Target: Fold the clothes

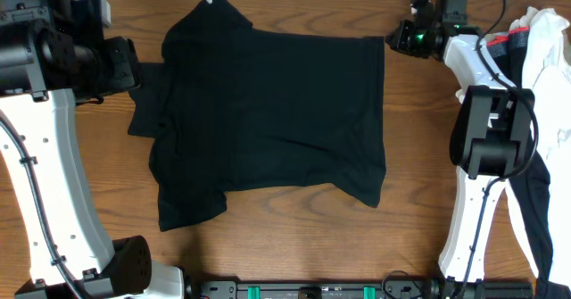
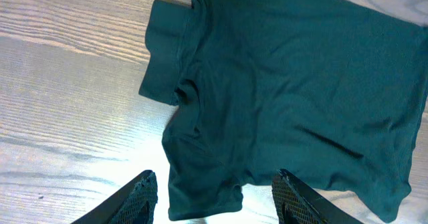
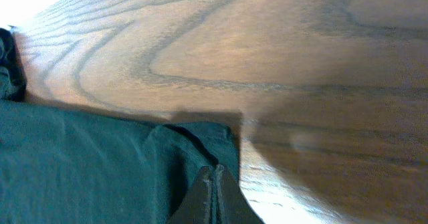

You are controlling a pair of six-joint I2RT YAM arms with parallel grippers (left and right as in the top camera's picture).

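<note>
Black soft-fabric short-sleeved T-shirt lies spread flat at the centre of the brown wooden surface, with one sleeve extending toward the left arm. We find the left hand above the shirt's sleeve side, fingers spread apart and holding nothing. The right hand sits at the shirt's upper right corner, fingers pressed together at the hem edge; we cannot tell whether fabric is caught between them.

Plain black T-shirt lies spread mostly flat.

Brown wood-grain table, evenly lit
</note>
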